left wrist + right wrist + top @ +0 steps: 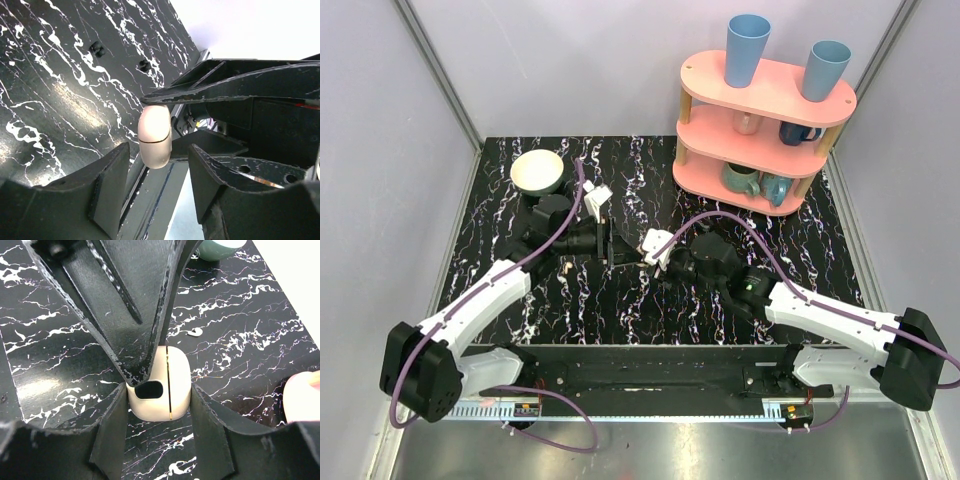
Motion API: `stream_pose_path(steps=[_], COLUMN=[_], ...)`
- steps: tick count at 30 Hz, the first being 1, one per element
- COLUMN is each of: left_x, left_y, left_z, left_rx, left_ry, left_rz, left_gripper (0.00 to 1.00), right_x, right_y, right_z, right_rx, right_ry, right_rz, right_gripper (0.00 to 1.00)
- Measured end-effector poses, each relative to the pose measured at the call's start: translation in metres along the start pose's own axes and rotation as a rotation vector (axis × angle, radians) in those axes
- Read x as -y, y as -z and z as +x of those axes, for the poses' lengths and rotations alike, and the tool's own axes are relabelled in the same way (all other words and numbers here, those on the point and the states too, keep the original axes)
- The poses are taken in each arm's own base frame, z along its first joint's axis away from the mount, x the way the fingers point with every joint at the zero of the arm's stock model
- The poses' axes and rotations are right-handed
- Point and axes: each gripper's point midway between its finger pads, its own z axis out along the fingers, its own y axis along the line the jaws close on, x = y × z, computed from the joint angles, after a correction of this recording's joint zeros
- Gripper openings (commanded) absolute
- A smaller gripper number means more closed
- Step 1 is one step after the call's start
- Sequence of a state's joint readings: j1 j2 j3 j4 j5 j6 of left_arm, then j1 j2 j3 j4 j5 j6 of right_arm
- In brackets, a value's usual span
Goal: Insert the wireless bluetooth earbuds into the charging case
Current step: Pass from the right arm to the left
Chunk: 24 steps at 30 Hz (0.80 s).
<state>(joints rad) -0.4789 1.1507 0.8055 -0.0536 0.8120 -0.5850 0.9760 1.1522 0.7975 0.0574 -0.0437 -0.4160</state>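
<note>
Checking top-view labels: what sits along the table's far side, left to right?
Cream round bowl → tall light-blue plastic cup → second light-blue plastic cup, both cups atop the pink three-tier shelf.

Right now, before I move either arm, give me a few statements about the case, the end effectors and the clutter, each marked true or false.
1. The right end effector grips the charging case between its fingers. True.
2. The charging case stands open with its lid swung back. False: its halves are together and only a thin seam shows.
3. The left end effector has its fingers pressed together. False: they stand apart, one on either side of the case.
4. Two blue cups stand on top of the pink shelf. True.
5. The cream bowl sits on the pink shelf. False: it sits on the table at the far left, apart from the shelf.
</note>
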Motion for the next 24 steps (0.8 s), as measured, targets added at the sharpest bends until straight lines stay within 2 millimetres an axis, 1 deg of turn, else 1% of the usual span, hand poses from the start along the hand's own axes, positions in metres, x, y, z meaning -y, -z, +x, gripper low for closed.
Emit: stream_pose_path(steps=[5,6,7,14,20,24], left_x=[-0.008,-0.009,-0.010,-0.008,-0.003,-0.006], left_y=[-0.003,-0.004,-0.006,-0.009,-0.011,-0.014], left_z=[0.010,0.013,0.015,0.017,0.018,0.019], left_rx=[-0.045,-0.057,-0.067,-0.086,-0.091,-0.095], left_ry=[0.019,0.023,0.026,0.010,-0.002,0.003], left_rz=[-0.020,-0.023,-0.025,-0.023,-0.012,-0.023], left_gripper=[0.53,0.50,0.49,0.49,0.42,0.36], right_x=[-0.001,-0.002,-0.002,-0.004,-0.005,-0.005], right_y=[0.000,0.000,0.000,0.000,0.000,0.000], right_z=[0.001,0.001,0.002,0.006,0.005,0.007], right_rx=[-0.003,-0.003,-0.005,-0.013,-0.012,-0.017], right_ry=[0.011,0.012,0.014,0.020,0.020,0.020], right_rz=[-0.003,-0.004,-0.006,-0.011,-0.013,-0.009], right_gripper=[0.20,0.21,0.21,0.21,0.21,0.21])
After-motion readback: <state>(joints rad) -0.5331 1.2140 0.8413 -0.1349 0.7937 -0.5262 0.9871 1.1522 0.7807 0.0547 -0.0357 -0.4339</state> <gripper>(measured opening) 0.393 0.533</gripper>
